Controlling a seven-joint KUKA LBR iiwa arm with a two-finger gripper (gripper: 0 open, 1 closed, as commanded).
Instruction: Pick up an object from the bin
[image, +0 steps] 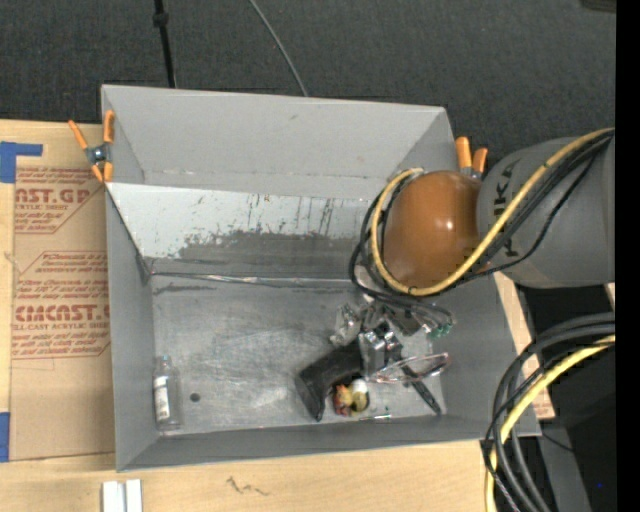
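Observation:
My gripper (376, 338) hangs low over the bin's near right part, under the orange wrist cover. Just below and left of it lies a black wedge-shaped object (324, 378), tilted, with one end up against the gripper. A small yellow and red thing (351, 398) sits at the black object's right end, near the bin's front wall. To the gripper's right lies a pair of clear glasses with reddish edges and a dark arm (420, 371). Whether the gripper touches any of these I cannot tell.
A small clear vial (161, 399) lies in the near left corner of the bin. The arm and its yellow-black cables cover the bin's right side. The sloped back wall rises behind the gripper.

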